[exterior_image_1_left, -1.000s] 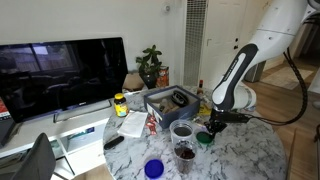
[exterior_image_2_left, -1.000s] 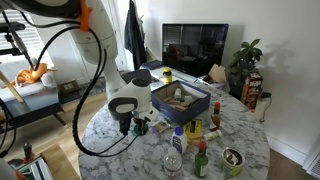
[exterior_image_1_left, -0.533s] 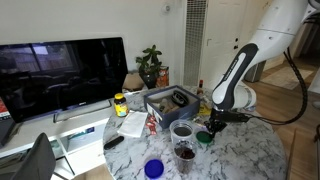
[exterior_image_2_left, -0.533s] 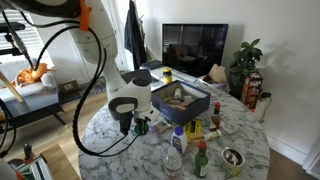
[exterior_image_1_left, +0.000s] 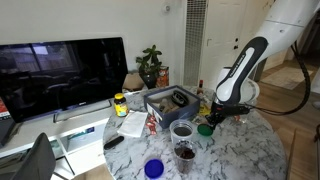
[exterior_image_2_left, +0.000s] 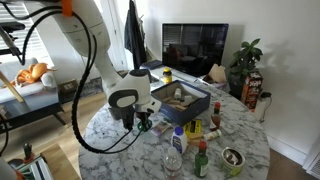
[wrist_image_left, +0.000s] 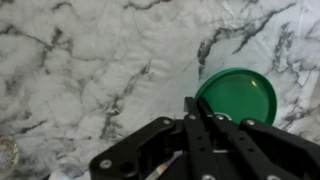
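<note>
Item: green lid (wrist_image_left: 240, 95), round and shallow. I judge it light, stiff and slick-faced, so best taken by the rim. Location: just over the marble table (wrist_image_left: 90, 70), near a clear cup (exterior_image_1_left: 181, 129). My gripper (wrist_image_left: 194, 104) has its fingers together, pinching the lid's near rim.

Glossy green plastic lid (wrist_image_left: 236, 96), polished veined marble table (wrist_image_left: 90, 70), matt black claw (wrist_image_left: 193, 106)

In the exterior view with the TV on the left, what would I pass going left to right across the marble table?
Yellow-capped bottle → dark box → green lid, right at the gripper. The glass cups and blue lid overlap the box sideways, so they are left out.
</note>
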